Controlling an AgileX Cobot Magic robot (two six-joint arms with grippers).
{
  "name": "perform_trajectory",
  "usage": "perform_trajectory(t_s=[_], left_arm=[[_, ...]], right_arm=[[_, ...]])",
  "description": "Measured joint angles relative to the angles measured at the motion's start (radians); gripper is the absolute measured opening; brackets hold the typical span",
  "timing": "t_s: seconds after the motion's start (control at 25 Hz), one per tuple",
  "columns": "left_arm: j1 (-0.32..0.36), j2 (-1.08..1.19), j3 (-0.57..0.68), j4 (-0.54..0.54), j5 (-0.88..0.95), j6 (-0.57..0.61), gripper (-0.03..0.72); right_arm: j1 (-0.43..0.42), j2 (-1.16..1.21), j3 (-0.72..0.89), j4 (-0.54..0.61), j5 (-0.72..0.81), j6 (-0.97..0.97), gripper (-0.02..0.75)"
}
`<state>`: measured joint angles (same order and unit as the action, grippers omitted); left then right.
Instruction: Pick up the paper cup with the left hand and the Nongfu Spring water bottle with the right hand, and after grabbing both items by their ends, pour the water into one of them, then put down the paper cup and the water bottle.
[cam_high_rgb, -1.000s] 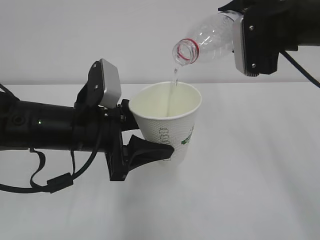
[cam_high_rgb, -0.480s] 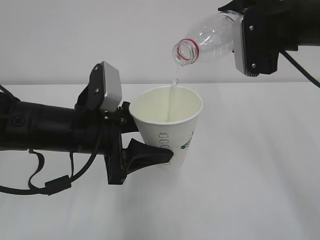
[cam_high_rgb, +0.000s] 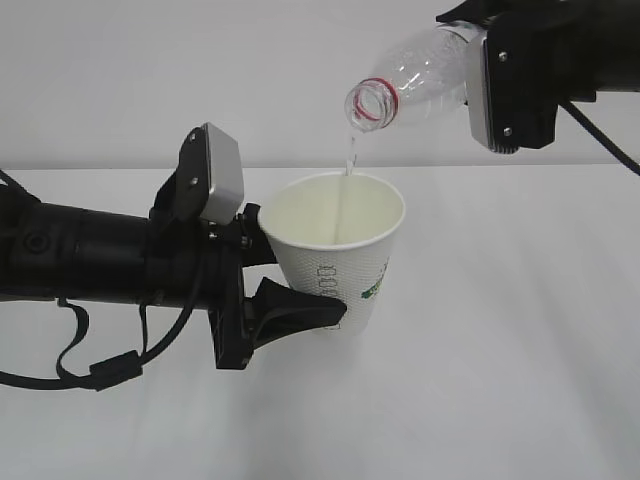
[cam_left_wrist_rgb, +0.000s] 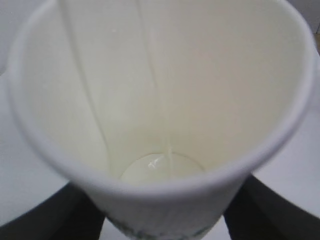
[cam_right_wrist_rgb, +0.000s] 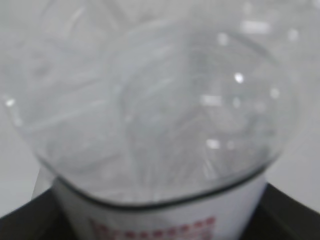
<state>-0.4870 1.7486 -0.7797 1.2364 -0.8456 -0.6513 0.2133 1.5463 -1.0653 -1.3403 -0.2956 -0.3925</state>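
From the exterior, the left gripper (cam_high_rgb: 290, 300) is clamped around the lower body of the cup (cam_high_rgb: 335, 250), holding it tilted above the table (cam_high_rgb: 500, 350), while the right gripper (cam_high_rgb: 500, 70) grips the bottle (cam_high_rgb: 415, 80) high at upper right, neck slanting down, a thin stream of water (cam_high_rgb: 349, 160) falling into the cup. The left wrist view looks into the cup (cam_left_wrist_rgb: 160, 100), where water (cam_left_wrist_rgb: 160, 167) pools at the bottom and dark fingers (cam_left_wrist_rgb: 270, 210) flank its base. The right wrist view shows the blurred clear bottle (cam_right_wrist_rgb: 155, 100) with its label edge low down, held between dark jaws at the bottom corners.

place: lab-like test bench | evidence: bare white table (cam_high_rgb: 500, 400), blank wall (cam_high_rgb: 200, 70)
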Motion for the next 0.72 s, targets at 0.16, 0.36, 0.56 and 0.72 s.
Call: perform_trajectory(t_s=[0.16, 0.36, 0.56, 0.72], left_arm=[[0.000, 0.000, 0.000, 0.000, 0.000, 0.000, 0.491], [0.000, 0.000, 0.000, 0.000, 0.000, 0.000, 0.491], [0.000, 0.000, 0.000, 0.000, 0.000, 0.000, 0.491], [0.000, 0.000, 0.000, 0.000, 0.000, 0.000, 0.491]], right_arm=[[0.000, 0.000, 0.000, 0.000, 0.000, 0.000, 0.523], [0.000, 0.000, 0.000, 0.000, 0.000, -0.004, 0.523], [0.000, 0.000, 0.000, 0.000, 0.000, -0.024, 0.523], [0.000, 0.000, 0.000, 0.000, 0.000, -0.028, 0.523]])
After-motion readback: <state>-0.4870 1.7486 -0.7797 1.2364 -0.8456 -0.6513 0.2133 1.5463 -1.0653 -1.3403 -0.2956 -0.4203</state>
